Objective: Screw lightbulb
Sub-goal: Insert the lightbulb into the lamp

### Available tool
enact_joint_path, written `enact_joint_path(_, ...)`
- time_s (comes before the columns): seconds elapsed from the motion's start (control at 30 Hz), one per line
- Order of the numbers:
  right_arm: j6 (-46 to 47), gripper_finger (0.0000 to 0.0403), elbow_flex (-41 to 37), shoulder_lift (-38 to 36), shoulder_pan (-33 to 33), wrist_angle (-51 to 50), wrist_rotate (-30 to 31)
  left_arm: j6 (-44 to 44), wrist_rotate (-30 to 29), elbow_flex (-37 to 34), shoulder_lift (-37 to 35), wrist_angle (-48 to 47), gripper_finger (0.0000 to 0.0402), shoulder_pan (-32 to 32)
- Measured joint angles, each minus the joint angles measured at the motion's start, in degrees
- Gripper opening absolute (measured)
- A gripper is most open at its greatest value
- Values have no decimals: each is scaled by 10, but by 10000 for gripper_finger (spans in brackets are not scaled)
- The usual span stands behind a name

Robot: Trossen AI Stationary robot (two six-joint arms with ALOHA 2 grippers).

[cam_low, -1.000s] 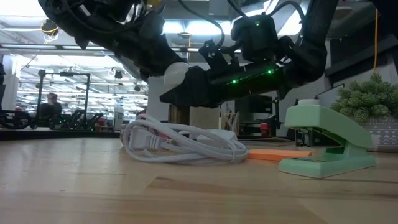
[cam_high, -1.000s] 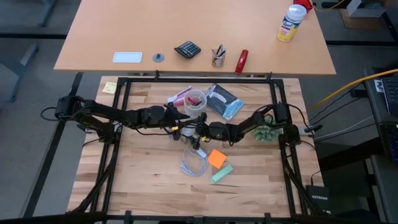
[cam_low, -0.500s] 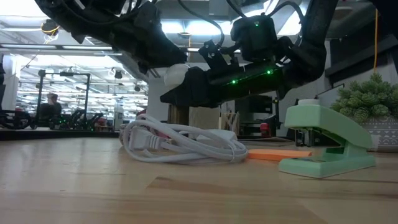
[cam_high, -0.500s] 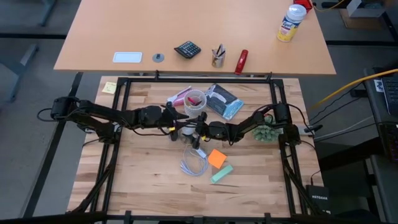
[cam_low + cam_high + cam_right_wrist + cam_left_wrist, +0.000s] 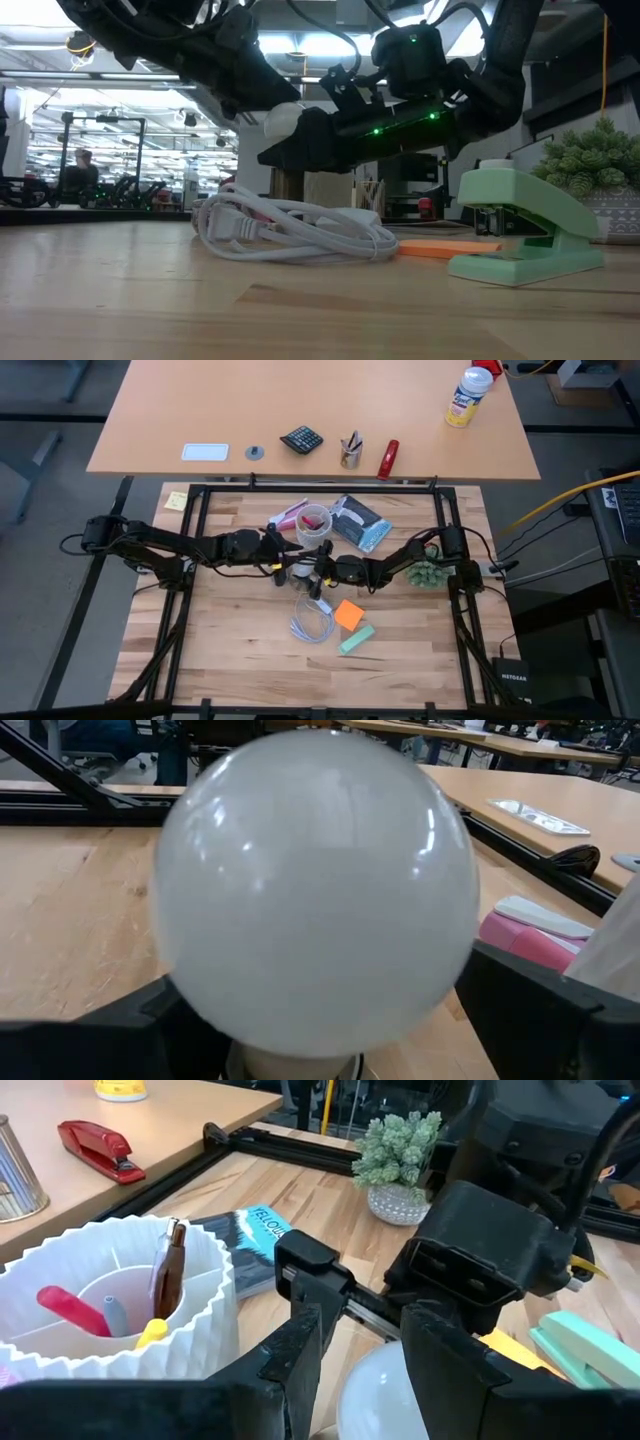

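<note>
The lightbulb (image 5: 315, 890) is white and round and stands dome up on a cream collar (image 5: 290, 1066), raised above the table's middle (image 5: 283, 118); what bears it from below is hidden. My left gripper (image 5: 368, 1335) reaches in from the table's left (image 5: 288, 567). Its fingers are part open above the bulb's dome (image 5: 385, 1400), and a thin gap shows at one finger. My right gripper (image 5: 315, 1025) comes level from the right (image 5: 320, 569). Its fingers are spread wide around the bulb's lower part. My right gripper has a finger (image 5: 95, 1025) on each side of the bulb's lower part, coming level from the table's right. The bulb itself hides where they would meet it or the collar. I cannot tell whether they touch.
A white ribbed cup (image 5: 314, 523) with pens stands just beyond the grippers. Nearer the front edge lie a coiled white cord (image 5: 290, 230), an orange pad (image 5: 349, 614) and a green stapler (image 5: 525, 235). A small potted plant (image 5: 428, 573) stands at the right.
My left gripper has drawn back a little toward the table's left edge and slightly up, showing more of the bulb's top in the low view. The bulb and my right gripper have kept their places.
</note>
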Motion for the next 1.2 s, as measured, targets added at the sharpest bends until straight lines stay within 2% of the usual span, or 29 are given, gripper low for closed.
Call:
enact_joint_path(0.2, 25, 342, 0, 0, 0, -4, -3, 0, 0, 0, 0, 0, 131, 0)
enact_joint_path(0.4, 30, 342, 0, -1, 0, -9, -44, -3, 0, 0, 0, 1, 131, 0)
enact_joint_path(0.8, 61, 342, 0, -3, 0, -18, -54, -7, 0, 1, 0, -17, 131, 0)
enact_joint_path(1.2, 61, 342, -1, -37, 0, -93, -76, -18, 0, 1, -1, -22, 131, 0)
